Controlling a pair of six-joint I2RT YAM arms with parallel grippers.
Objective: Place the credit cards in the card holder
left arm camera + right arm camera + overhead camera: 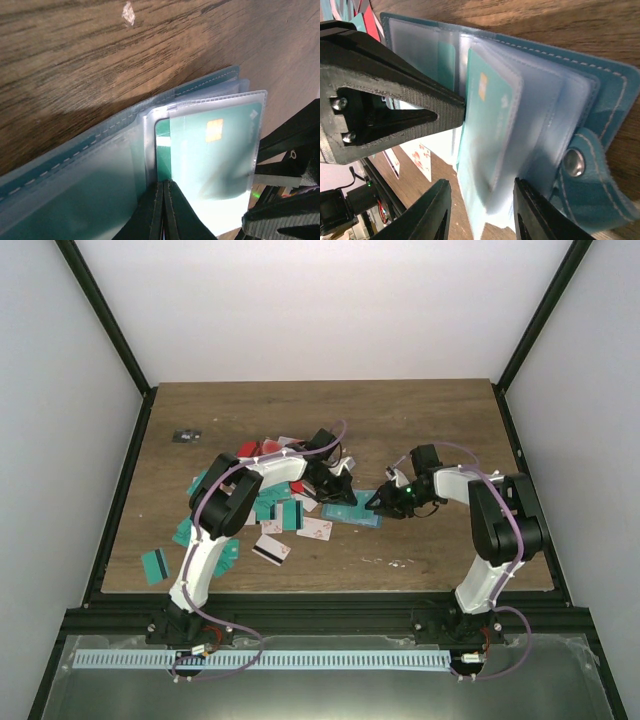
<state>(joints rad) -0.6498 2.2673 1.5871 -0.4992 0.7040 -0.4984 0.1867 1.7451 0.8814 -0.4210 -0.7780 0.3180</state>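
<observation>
The blue-teal card holder (352, 512) lies open on the wooden table between both grippers. In the left wrist view its clear sleeves (100, 185) fan out, and one sleeve holds a teal card with a gold chip (215, 145). My left gripper (164, 192) is shut on the edge of a dark teal card (163, 150) whose far end sits in a pocket by the holder's spine. My right gripper (482, 210) is open, its fingers (430, 210) straddling the lower edge of the raised sleeves (520, 130). The holder's snap tab (575, 162) lies to the right.
Several loose teal, red and white-pink cards (270, 515) lie scattered to the left of the holder, one teal card (155, 565) near the front left edge. A small dark object (186, 435) sits at the back left. The left gripper's black fingers (395, 110) fill the left of the right wrist view.
</observation>
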